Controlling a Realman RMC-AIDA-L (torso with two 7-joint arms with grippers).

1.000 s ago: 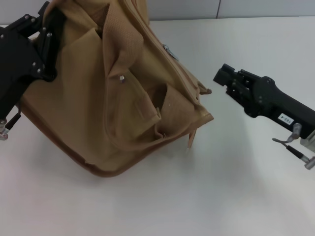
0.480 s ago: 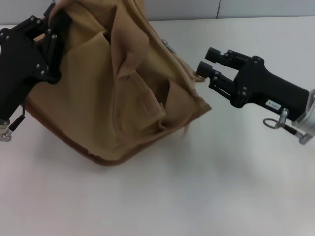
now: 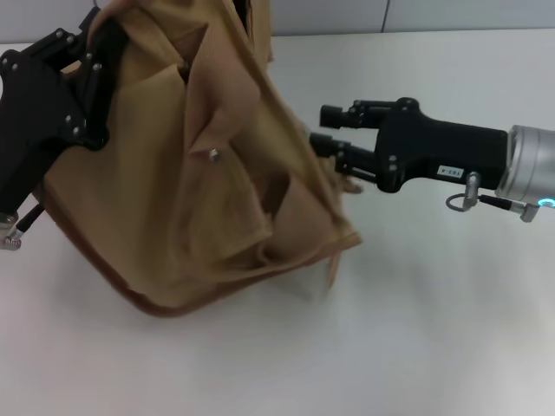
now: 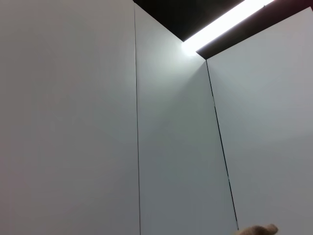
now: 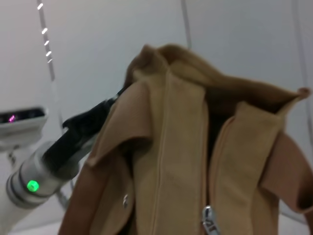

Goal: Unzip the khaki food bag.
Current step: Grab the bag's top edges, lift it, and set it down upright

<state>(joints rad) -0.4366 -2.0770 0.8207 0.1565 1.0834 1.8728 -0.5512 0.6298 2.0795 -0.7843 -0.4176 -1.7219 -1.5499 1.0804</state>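
At nine o'clock, my left gripper [image 3: 91, 52] is clamped on the khaki food bag [image 3: 199, 173], tilted on the white table [image 3: 416, 329]. At three o'clock, my right gripper [image 3: 328, 130], fingers apart, meets its side.

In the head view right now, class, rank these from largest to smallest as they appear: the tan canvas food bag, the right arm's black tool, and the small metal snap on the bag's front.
1. Tan canvas food bag, by far the largest.
2. Right arm's black tool, open beside the bag.
3. Small metal snap, a mere dot.
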